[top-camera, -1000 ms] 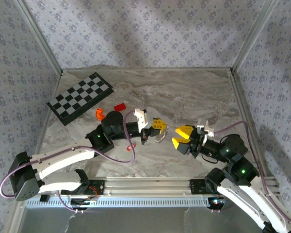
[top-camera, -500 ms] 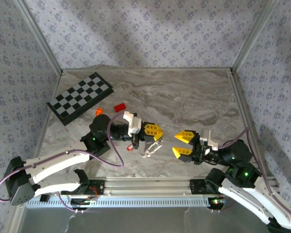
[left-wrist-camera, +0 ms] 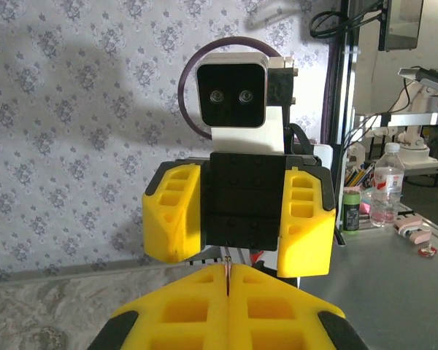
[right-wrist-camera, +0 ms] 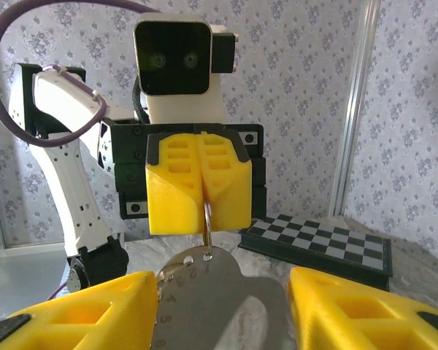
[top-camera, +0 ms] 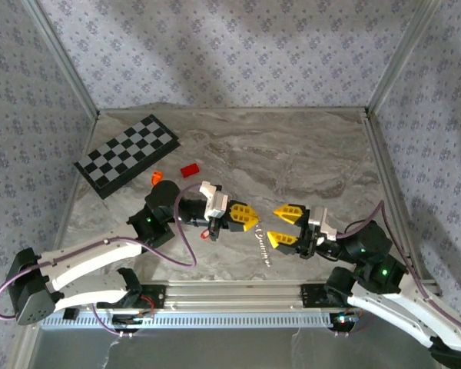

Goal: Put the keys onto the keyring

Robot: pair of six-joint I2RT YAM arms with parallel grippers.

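While the left gripper [top-camera: 244,217] was clamped on the keyring [right-wrist-camera: 206,213], the keys [right-wrist-camera: 204,286] dangled just below, between the wide-apart fingers of the right gripper [top-camera: 279,226]; closing off-center could've knocked them swinging.

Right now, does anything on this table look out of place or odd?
Nothing looks spilled or damaged. The chessboard lies at an angle at the far left, with an orange curved piece and a red block loose beside it. The keys dangle from the keyring pinched in the left end effector.
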